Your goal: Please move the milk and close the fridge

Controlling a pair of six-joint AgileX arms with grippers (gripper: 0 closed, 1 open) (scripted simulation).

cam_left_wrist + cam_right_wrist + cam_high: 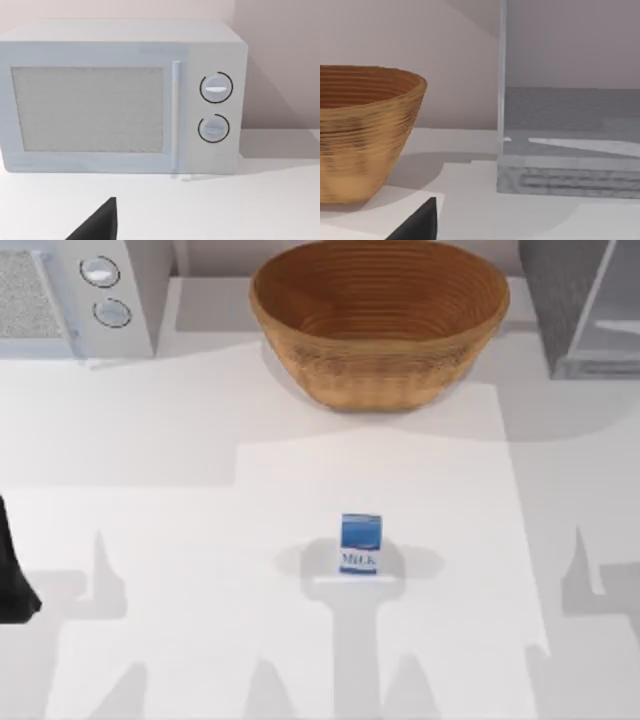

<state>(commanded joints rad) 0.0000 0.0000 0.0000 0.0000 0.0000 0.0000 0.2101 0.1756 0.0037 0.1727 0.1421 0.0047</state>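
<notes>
The milk [360,543] is a small carton with a blue top and a white band. It stands upright on the white table, in front of the basket, with no gripper near it. The fridge [590,310] sits at the far right corner, dark speckled grey with a paler panel. In the right wrist view the fridge [570,150] shows its grey inside beyond a thin pale door edge [502,75]. A dark part of my left arm [12,585] rests at the table's left edge. Dark tips of my left gripper [100,225] and right gripper [420,222] show in the wrist views.
A large wicker basket [380,320] stands at the back middle, between the fridge and a pale microwave [80,290] with two round knobs at the far left. The microwave [120,100] faces my left wrist. Open tabletop surrounds the milk.
</notes>
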